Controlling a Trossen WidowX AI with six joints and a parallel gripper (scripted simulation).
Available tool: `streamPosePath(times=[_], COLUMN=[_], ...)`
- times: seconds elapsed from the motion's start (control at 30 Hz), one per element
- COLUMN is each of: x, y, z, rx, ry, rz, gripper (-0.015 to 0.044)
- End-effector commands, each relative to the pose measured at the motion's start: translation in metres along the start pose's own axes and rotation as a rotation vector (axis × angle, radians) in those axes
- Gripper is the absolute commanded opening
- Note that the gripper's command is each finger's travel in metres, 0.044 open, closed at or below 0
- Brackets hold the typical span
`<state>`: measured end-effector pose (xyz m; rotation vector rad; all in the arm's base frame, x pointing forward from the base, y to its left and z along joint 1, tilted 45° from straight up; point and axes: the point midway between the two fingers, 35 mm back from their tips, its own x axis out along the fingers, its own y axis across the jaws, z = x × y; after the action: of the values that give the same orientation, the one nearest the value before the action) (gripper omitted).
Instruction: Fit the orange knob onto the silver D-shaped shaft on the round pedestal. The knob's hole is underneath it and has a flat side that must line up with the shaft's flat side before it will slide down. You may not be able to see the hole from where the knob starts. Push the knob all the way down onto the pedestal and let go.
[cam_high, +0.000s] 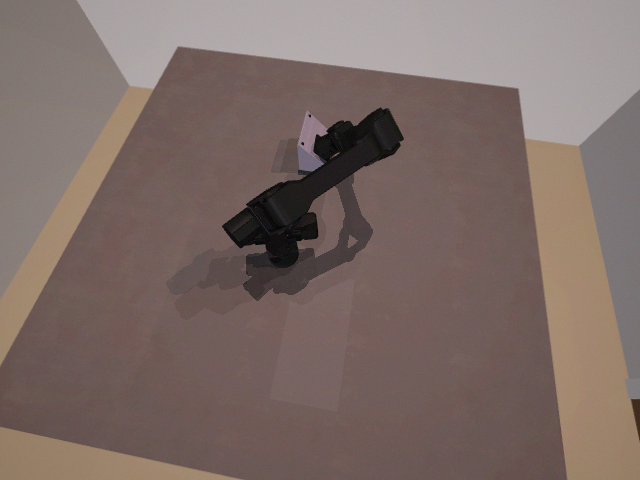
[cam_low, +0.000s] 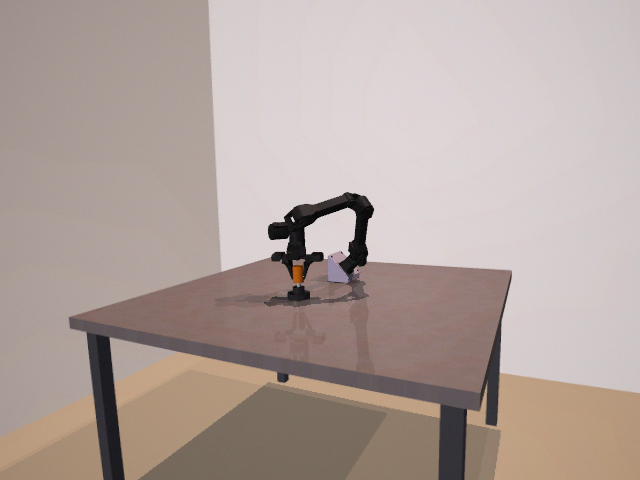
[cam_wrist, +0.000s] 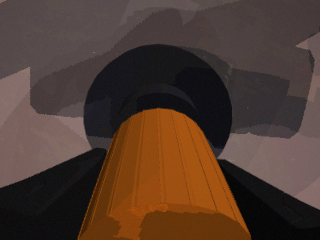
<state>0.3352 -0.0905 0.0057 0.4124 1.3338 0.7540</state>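
Orange knob (cam_low: 298, 274) (cam_wrist: 159, 170), ribbed cylinder, in claw (cam_low: 298, 274) (cam_wrist: 159, 166); round black pedestal (cam_low: 298, 295) (cam_wrist: 157, 65) below.

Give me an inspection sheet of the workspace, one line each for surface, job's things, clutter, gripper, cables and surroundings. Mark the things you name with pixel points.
Surface: brown table top (cam_high: 439, 310) (cam_low: 413, 320), faintly reflective, with arm shadows.
Job's things: orange knob (cam_low: 298, 274) (cam_wrist: 160, 170) upright above the black round pedestal (cam_low: 298, 295) (cam_wrist: 157, 62); a bit of silver shaft (cam_low: 298, 285) shows between them, so not pushed fully down. Flat-side alignment cannot be told.
Clutter: nothing seen; the pale lilac wedge (cam_high: 309, 155) (cam_low: 337, 270) sits at the arm's base.
Gripper: gripper (cam_low: 298, 273) (cam_wrist: 159, 166) shut on the knob.
Cables: nothing seen.
Surroundings: plain walls, tan floor (cam_high: 558, 258) (cam_low: 568, 434).
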Motion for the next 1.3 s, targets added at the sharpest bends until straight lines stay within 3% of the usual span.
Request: streamPosePath(times=[0.0, 0.43, 0.67, 1.27], x=[0.0002, -0.0042, -0.0058, -0.0018], y=[-0.0002, -0.0002, -0.0007, -0.0020], z=[0.0007, 0.0029, 0.0051, 0.0067], rx=[-0.003, -0.012, -0.213, -0.213], ry=[-0.002, -0.002, -0.002, -0.002], rz=[0.000, 0.000, 0.000, 0.000], gripper=[0.0000, 0.0000, 0.0000, 0.0000])
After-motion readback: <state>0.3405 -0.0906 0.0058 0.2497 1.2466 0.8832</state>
